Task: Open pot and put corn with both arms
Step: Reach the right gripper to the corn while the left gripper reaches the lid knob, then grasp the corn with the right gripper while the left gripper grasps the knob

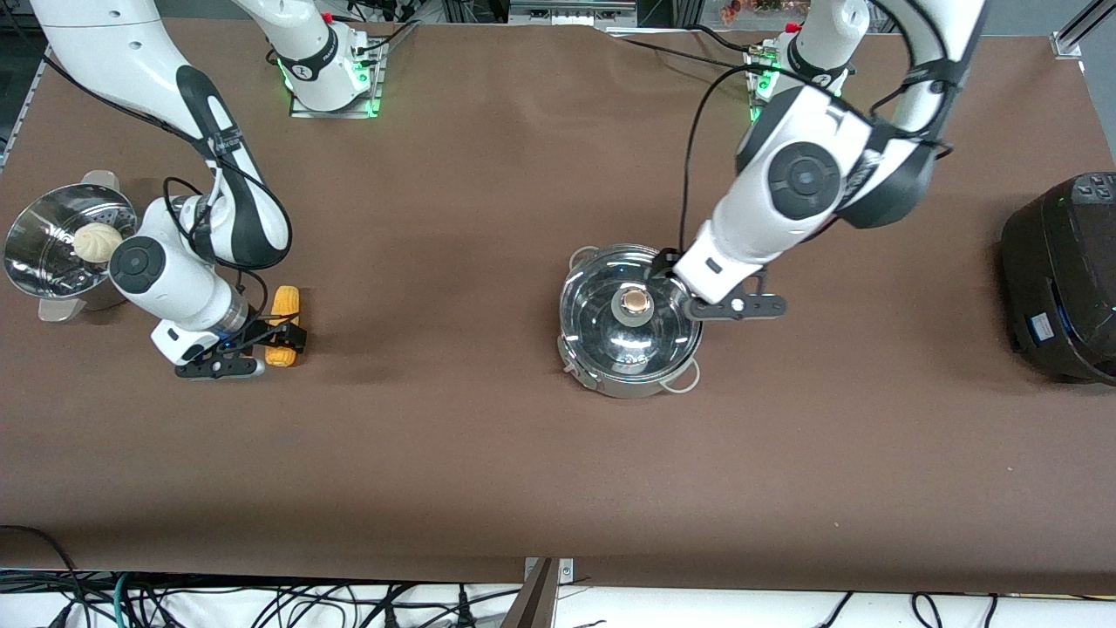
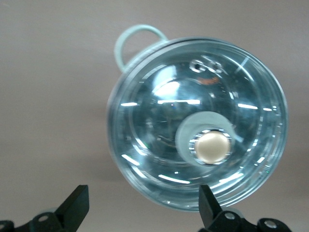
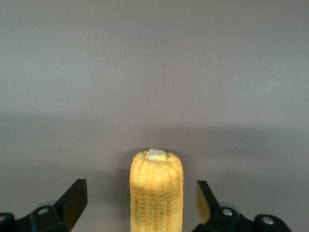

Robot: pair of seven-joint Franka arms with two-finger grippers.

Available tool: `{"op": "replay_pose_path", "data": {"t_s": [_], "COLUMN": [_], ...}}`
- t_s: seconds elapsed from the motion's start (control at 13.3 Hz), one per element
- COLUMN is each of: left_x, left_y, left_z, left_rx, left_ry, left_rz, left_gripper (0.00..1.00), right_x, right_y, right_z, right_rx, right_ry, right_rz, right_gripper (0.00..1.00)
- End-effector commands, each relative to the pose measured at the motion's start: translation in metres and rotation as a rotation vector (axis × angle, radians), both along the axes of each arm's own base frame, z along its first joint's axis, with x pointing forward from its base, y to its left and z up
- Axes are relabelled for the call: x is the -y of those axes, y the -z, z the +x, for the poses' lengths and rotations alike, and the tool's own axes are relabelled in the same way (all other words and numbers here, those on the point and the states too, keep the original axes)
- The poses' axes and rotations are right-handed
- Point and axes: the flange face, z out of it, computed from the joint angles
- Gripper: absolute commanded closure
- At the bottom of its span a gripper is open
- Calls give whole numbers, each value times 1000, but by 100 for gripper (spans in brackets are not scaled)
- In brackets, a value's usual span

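The steel pot [image 1: 624, 385] stands mid-table with its glass lid [image 1: 602, 331] on and the round knob [image 1: 636, 302] on top. My left gripper [image 1: 668, 267] hangs open and empty over the lid's rim, off the knob. In the left wrist view the lid [image 2: 159, 111] and knob [image 2: 212, 147] lie past my open left gripper [image 2: 142, 205]. The corn [image 1: 283, 303] lies on the table near the right arm's end. My right gripper [image 1: 281, 333] is open and straddles it; in the right wrist view the corn [image 3: 156, 193] stands between the fingertips [image 3: 72, 200] with gaps on both sides.
A perforated steamer bowl [image 1: 35, 253] holding a pale bun [image 1: 96, 242] sits at the right arm's end of the table, close to the right arm. A large black cooker [image 1: 1068, 279] stands at the left arm's end. Two wire loop handles stick out from the pot.
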Motion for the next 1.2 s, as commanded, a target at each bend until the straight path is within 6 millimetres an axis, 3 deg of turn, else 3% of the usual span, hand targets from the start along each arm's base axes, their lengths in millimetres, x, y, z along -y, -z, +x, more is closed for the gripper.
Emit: {"op": "replay_pose_path", "data": {"t_s": [0.0,0.3,0.68,1.13], "left_x": [39,70,68,62], "left_y": [9,34,46,53], "left_z": [0,-5,3,13], "left_rx": [10,21,40,63], "left_ry": [-42,-50,-36,-51], "left_rz": [-17,14,17,11], "left_gripper": [0,0,8,8], "right_x": [0,7,32,32], "right_y": [3,12,21,34], "right_z": [-17,-22,-28,-40], "right_rx": [15,7,-10,-23], "right_ry": [4,9,9,13], "right_rz": [-4,-6,-9,-7], "right_gripper": [0,0,0,0]}}
